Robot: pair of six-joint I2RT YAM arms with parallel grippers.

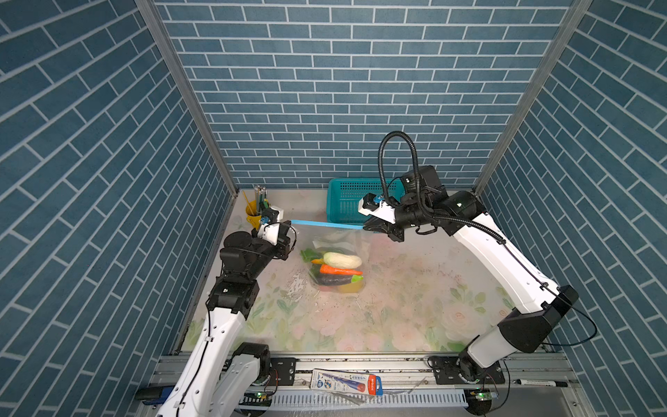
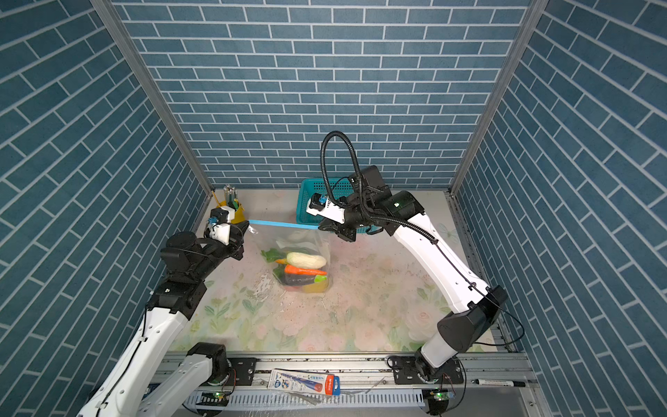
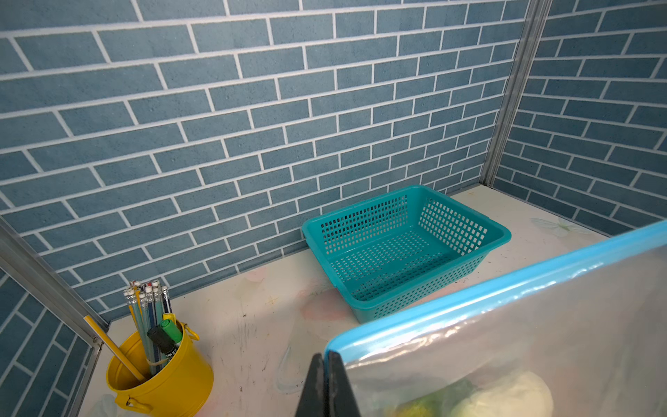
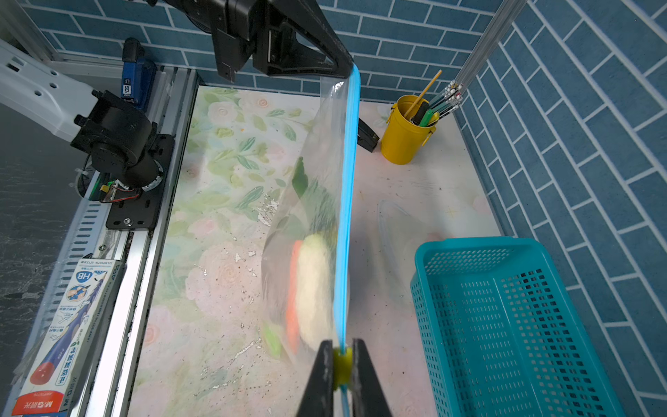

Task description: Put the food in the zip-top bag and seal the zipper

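Observation:
The zip-top bag (image 1: 346,242) hangs clear of the table's middle, stretched by its mouth between both grippers. The food (image 1: 341,260) lies bunched in its bottom: a white radish, an orange carrot (image 2: 303,270), a dark eggplant, and green and yellow pieces. The light-blue zipper (image 1: 325,224) runs taut from gripper to gripper and looks closed along its visible length (image 4: 348,202). My left gripper (image 3: 326,355) is shut on the strip's left corner. My right gripper (image 4: 341,348) is shut on the yellow slider tab (image 4: 341,364) at the other end.
An empty teal basket (image 1: 346,202) stands at the back wall behind the right gripper. A yellow cup of pencils (image 1: 253,213) sits in the back left corner. A pencil box (image 1: 346,382) and a marker (image 1: 541,383) lie on the front rail.

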